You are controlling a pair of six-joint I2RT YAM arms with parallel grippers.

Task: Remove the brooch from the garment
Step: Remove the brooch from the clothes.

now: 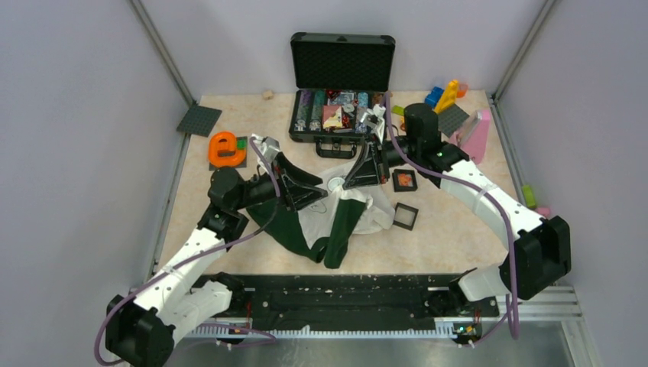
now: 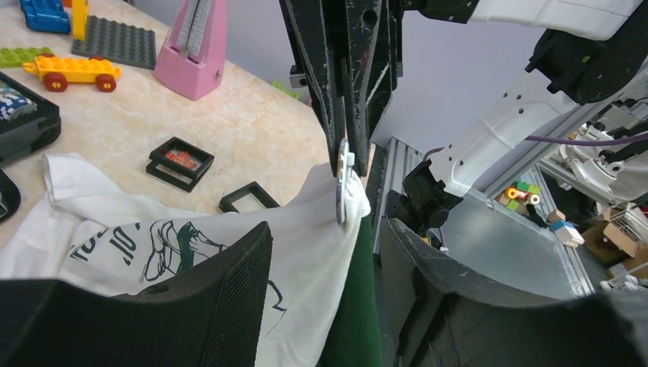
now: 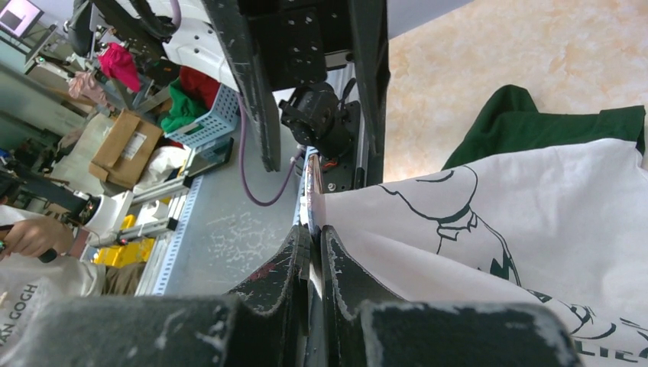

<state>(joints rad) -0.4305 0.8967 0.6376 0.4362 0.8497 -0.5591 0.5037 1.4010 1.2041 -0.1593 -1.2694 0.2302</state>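
Your right gripper (image 2: pixel 344 160) clamps a fold of the white printed T-shirt (image 2: pixel 99 210), holding it up for your parted, empty left gripper (image 2: pixel 325 229). The tiny orange-red brooch (image 2: pixel 181 157) seemingly lies in the small black tray (image 2: pixel 164 174).

The top camera looks down on the whole table (image 1: pixel 458 229); wrist cameras (close in) face each other across the garment (image 1: pixel 370 215).

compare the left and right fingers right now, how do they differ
Left fingers stand wide apart, gripping nothing; right fingers are shut on the white edge of the shirt. Left fingers reach in from the table's left, right fingers from its right. Both pairs are black and at the shirt.
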